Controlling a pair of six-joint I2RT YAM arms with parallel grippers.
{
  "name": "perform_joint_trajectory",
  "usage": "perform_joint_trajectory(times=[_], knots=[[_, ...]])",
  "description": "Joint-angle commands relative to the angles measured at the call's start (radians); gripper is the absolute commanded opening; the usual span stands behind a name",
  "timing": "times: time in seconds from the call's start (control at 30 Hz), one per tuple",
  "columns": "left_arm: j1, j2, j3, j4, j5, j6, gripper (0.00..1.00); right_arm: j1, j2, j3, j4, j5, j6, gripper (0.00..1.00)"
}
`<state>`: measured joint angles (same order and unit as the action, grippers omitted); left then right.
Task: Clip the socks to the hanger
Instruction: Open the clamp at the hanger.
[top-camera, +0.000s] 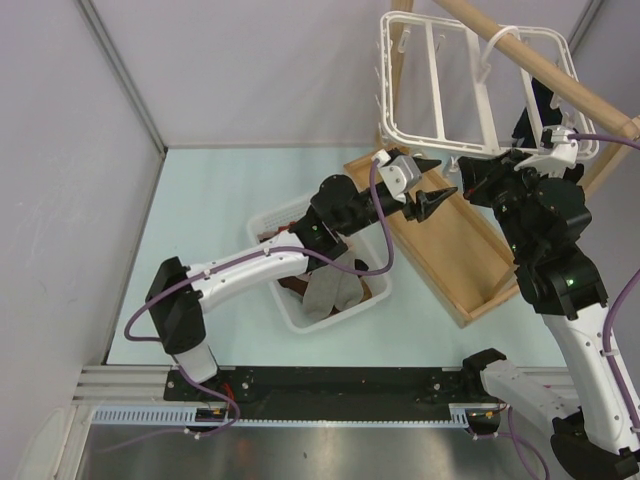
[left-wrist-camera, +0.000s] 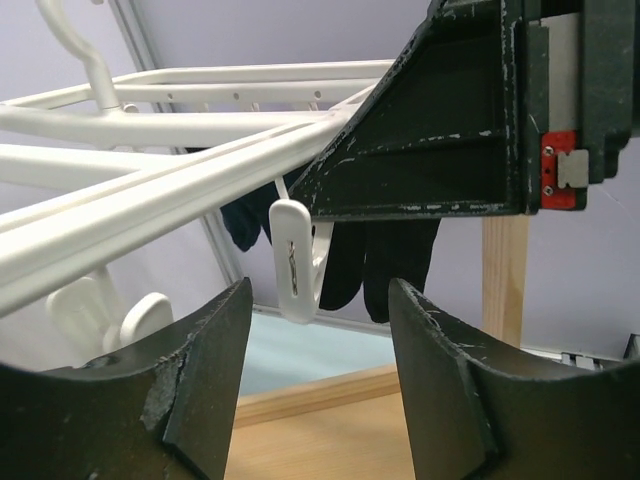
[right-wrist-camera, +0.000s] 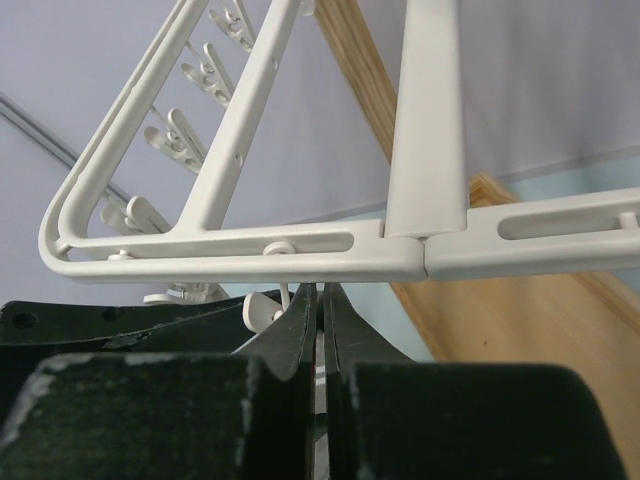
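The white hanger (top-camera: 440, 145) hangs from the wooden pole at the back right. A black sock (top-camera: 538, 100) hangs from its far side; the left wrist view shows it as dark fabric (left-wrist-camera: 385, 262) behind a dangling white clip (left-wrist-camera: 295, 262). More socks (top-camera: 330, 290), grey and brown, lie in the basket. My left gripper (top-camera: 445, 178) is open and holds nothing, just below the hanger's near edge (left-wrist-camera: 150, 205) and facing the clip. My right gripper (top-camera: 470, 172) is shut, its tips (right-wrist-camera: 322, 300) right under the hanger's frame (right-wrist-camera: 230, 262), with a small clip (right-wrist-camera: 255, 310) beside them.
A white slotted basket (top-camera: 285, 315) stands mid-table under the left arm. The rack's wooden base tray (top-camera: 450, 250) lies to the right of it. The wooden pole (top-camera: 520, 55) crosses above the hanger. My right gripper's black finger (left-wrist-camera: 430, 150) fills the left wrist view's upper right.
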<state>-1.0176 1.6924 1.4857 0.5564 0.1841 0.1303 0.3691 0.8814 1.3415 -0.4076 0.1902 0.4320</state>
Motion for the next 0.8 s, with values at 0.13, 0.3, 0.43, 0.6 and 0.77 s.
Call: perform_joint_trajectory(times=[0.13, 0.3, 0.43, 0.6, 0.77], knots=[[0.007, 0.036, 0.093, -0.018, 0.034, -0.009, 0.48, -0.002, -0.012, 0.027, 0.018, -0.051, -0.012, 0.00], [0.007, 0.039, 0.093, -0.021, 0.026, -0.012, 0.23, -0.006, -0.016, 0.027, 0.018, -0.064, -0.013, 0.00], [0.007, 0.036, 0.090, -0.013, 0.015, -0.023, 0.03, -0.004, -0.022, 0.027, 0.018, -0.075, -0.019, 0.10], [0.007, 0.036, 0.088, -0.016, 0.000, -0.038, 0.00, -0.006, -0.047, 0.025, 0.020, -0.090, -0.050, 0.35], [0.007, 0.035, 0.085, -0.023, -0.009, -0.049, 0.00, -0.006, -0.073, 0.007, 0.016, -0.095, -0.107, 0.56]])
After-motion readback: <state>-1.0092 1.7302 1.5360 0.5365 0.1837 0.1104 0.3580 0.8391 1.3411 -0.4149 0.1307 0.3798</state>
